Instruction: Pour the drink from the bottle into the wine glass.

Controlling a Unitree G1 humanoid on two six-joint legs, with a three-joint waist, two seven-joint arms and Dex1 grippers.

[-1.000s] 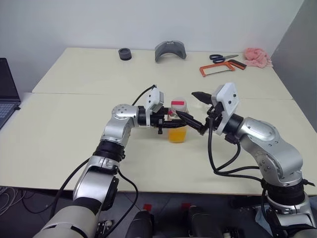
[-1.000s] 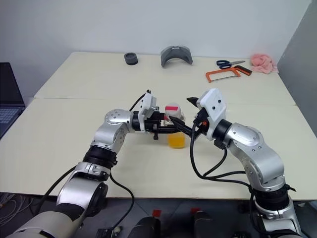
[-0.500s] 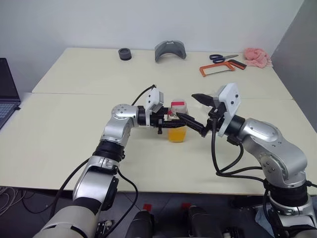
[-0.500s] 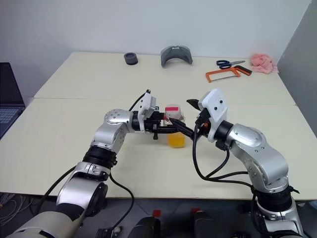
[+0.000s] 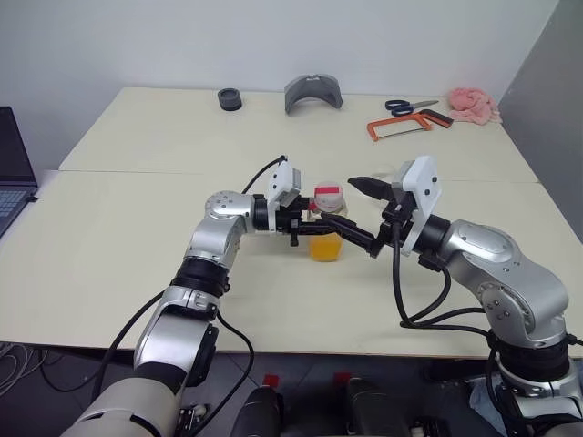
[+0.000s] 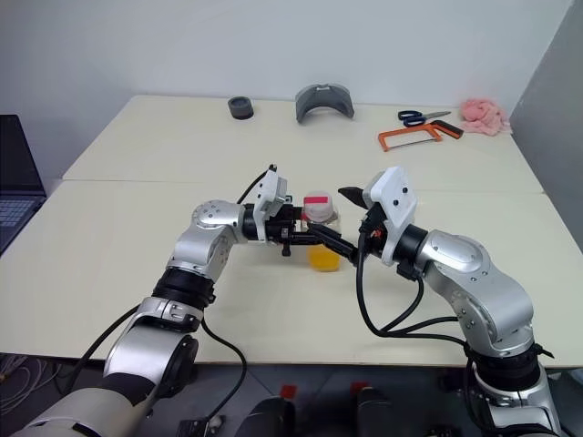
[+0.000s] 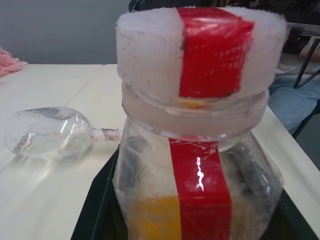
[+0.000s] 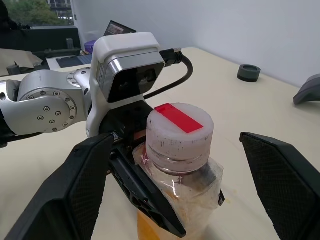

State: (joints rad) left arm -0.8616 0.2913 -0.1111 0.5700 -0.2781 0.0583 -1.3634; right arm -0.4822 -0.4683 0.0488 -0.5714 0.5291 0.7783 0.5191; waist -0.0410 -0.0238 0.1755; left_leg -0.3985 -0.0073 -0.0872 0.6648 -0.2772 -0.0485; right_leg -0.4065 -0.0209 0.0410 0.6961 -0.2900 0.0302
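Bottle (image 5: 328,222) of orange drink (image 5: 326,247), upright on bench (image 5: 118,246), gripped by left pincer (image 5: 310,221); right pincer (image 5: 361,211) spread wide around its cap (image 8: 179,131).

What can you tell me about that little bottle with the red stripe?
The bottle is small, clear plastic, standing upright on the table. A white cap tops it, crossed by a red strip running down its side. Orange drink fills its lower part. The left pincer is shut on it; the right pincer stands open around the cap.
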